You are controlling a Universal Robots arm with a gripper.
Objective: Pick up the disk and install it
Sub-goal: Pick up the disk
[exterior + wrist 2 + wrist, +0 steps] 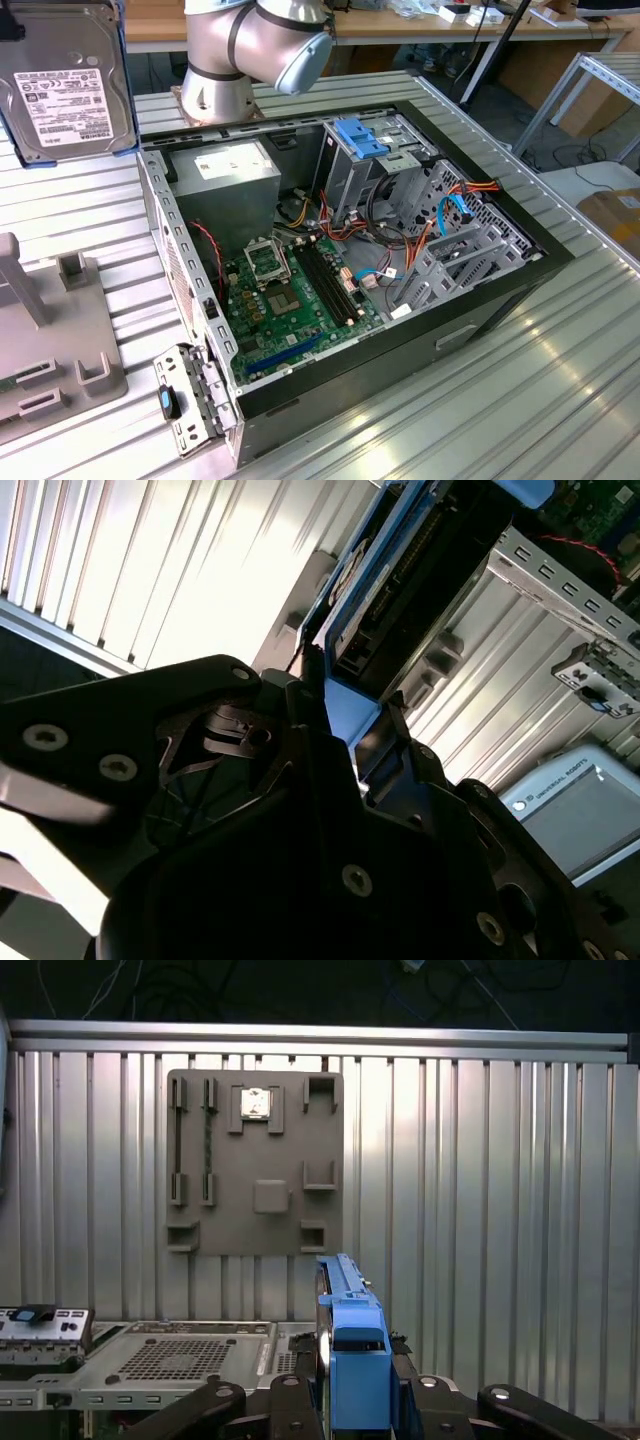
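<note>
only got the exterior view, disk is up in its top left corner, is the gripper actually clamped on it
Observer: Yes. In the second wrist view the gripper is shut on the disk, with its fingers on both sides of the blue edge.
Operator: how's it sitting in there
Observer: In the first wrist view the disk stands on edge, upright between the fingers, with its blue end toward the camera.
Operator: is it touching the board
Observer: No. The first wrist view shows it apart from the grey fixture board, which lies flat on the ribbed table.
</note>
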